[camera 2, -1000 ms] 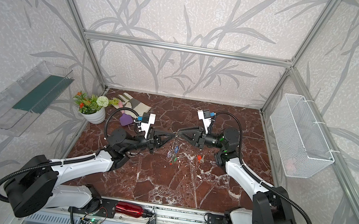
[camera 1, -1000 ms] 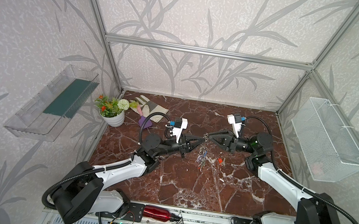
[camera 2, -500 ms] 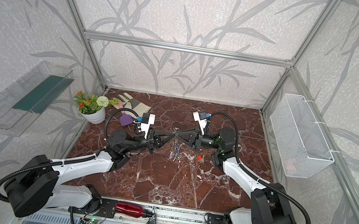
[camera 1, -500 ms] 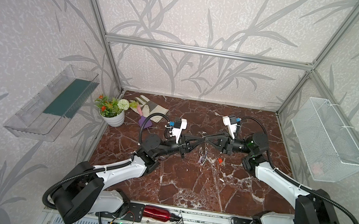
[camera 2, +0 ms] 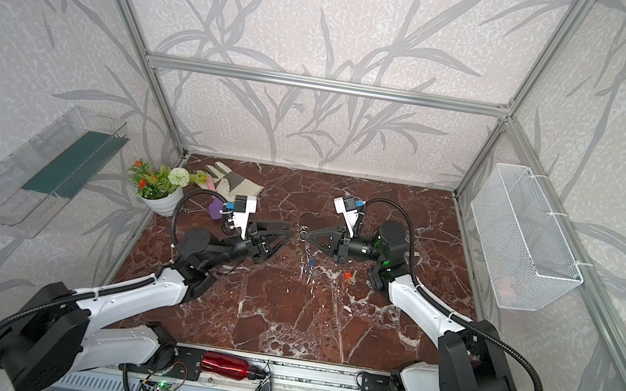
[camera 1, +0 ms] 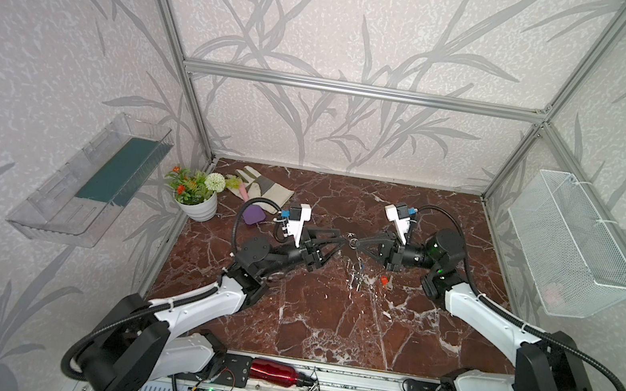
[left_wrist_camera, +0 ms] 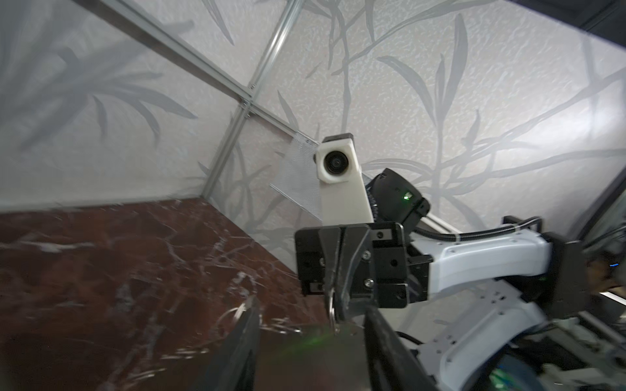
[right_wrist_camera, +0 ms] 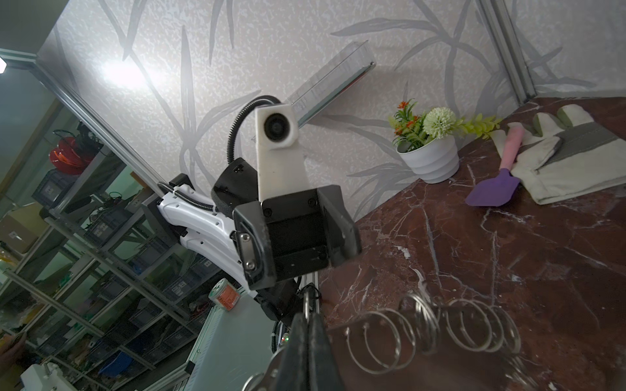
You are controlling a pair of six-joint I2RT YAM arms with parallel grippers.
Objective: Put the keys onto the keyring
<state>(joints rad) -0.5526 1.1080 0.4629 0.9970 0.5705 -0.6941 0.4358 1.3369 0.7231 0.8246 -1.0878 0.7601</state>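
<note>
Along its near edge the table [camera 1: 324,333] shows only marble. Further in, right of the middle, a red-orange key [camera 1: 385,279] lies loose on the table, on no ring. Just left of it is a small silvery cluster [camera 1: 356,272] with a blue fleck. In both top views it is too small to tell whether it hangs or lies flat.

Above that, over the middle of the table, the arms meet tip to tip. The right end effector [camera 1: 355,244] is pinched closed on one split ring of the keyring [right_wrist_camera: 423,325]. The right wrist view shows the keyring's row of rings beside that end effector's fingers, seemingly clear of the table. The left end effector [camera 1: 340,237] stands open just short of that ring and appears to hold nothing. In the far left corner a flower pot [camera 1: 196,206], a glove [camera 1: 262,189] and a purple spatula [camera 1: 253,217] lie well apart from the work.

The step looks like freeing the left arm to fetch the loose key. To do it well, the right should keep its pinch firm and the keyring steady. The left should back straight out so neither finger snags a ring. It should then come down on the key from above and grip it so that its hole stays free for threading.
</note>
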